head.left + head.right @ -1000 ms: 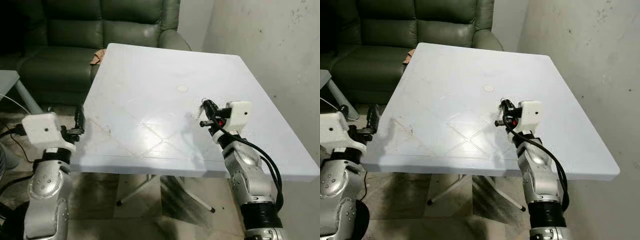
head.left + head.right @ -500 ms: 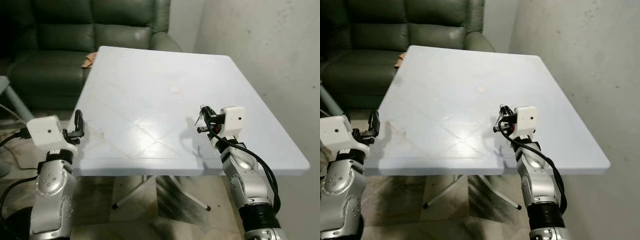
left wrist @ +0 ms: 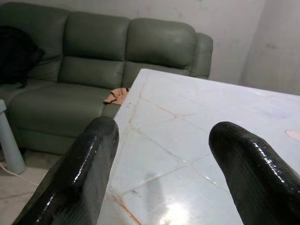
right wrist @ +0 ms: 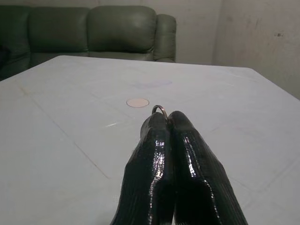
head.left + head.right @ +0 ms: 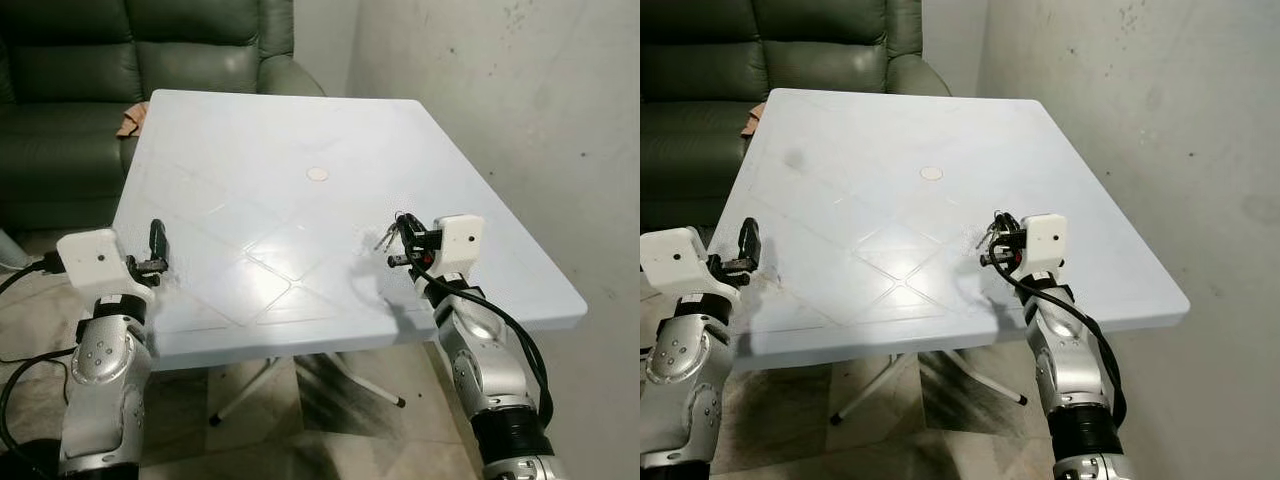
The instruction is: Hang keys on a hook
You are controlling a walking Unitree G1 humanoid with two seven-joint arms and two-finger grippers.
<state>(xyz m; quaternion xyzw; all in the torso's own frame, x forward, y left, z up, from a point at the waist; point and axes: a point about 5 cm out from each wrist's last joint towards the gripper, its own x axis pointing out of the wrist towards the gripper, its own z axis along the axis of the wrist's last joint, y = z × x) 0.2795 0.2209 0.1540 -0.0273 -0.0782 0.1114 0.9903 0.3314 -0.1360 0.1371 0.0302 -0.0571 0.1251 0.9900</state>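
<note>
My right gripper [image 5: 399, 241] hovers just above the right part of the white table [image 5: 280, 120], shut on a small bunch of keys [image 5: 385, 237]. In the right wrist view its two black fingers [image 4: 159, 164] are pressed together, and the metal key ring [image 4: 160, 109] pokes out at their tips. At the table's near left edge my left gripper [image 5: 157, 243] is held up. The left wrist view shows that gripper [image 3: 161, 140] open, with nothing between its fingers [image 3: 84, 164].
A small round cap [image 5: 317, 173] marks the table's middle. A dark green sofa [image 5: 80, 60] stands behind the table, with a brownish cloth [image 5: 131, 118] on its seat. A bare grey wall [image 5: 520, 120] runs close along the table's right side.
The whole picture has shifted, so the camera has moved; the table now sits further left in view. Both arms have moved a little, and the right gripper still holds the keys.
</note>
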